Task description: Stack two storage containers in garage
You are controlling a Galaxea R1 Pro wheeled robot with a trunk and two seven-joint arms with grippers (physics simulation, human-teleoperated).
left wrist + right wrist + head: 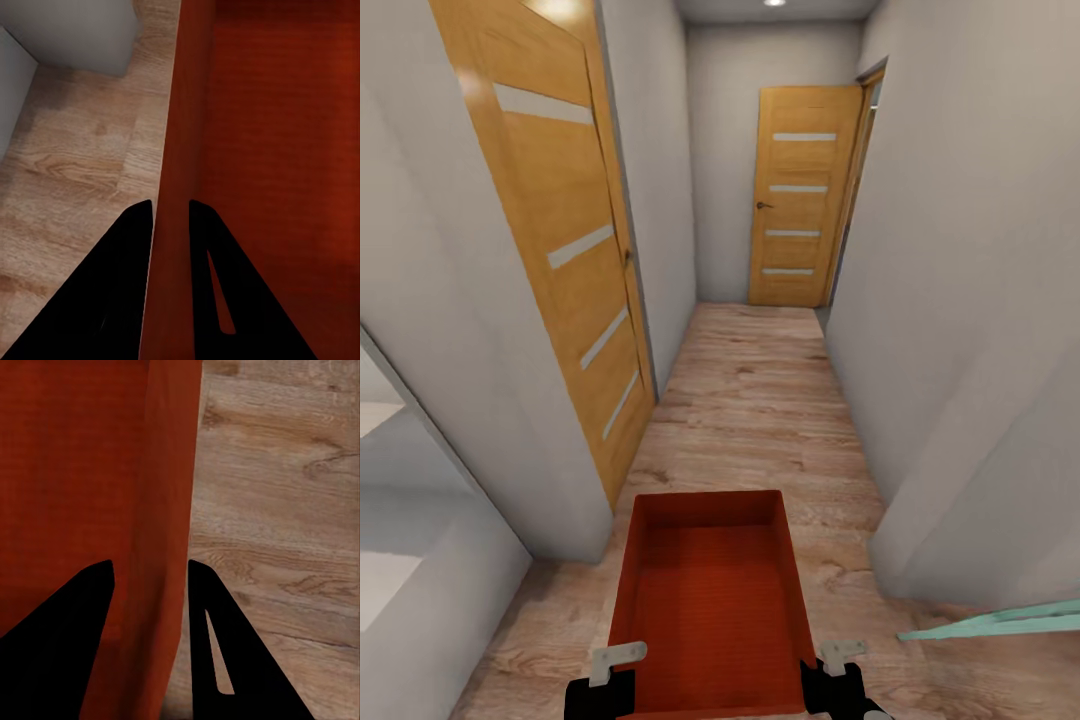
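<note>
One orange-red open-topped storage container (710, 600) hangs low in front of me over light wood-plank flooring, carried between both arms. My left gripper (616, 664) is shut on its left wall; in the left wrist view the gripper (171, 208) has one black finger outside and one inside that wall (174, 112). On the opposite wall my right gripper (840, 658) is shut the same way, and the right wrist view shows this gripper (150, 567) straddling the wall (169, 457). The container's ribbed base (285, 150) holds nothing. The garage is out of view.
I face a narrow corridor with white walls and wood-plank flooring (760, 400). A wooden door (575, 250) stands close on the left, another (800, 195) stands open at the far end. A white wall corner (550, 480) juts in at left. A teal edge (1000, 622) pokes in at lower right.
</note>
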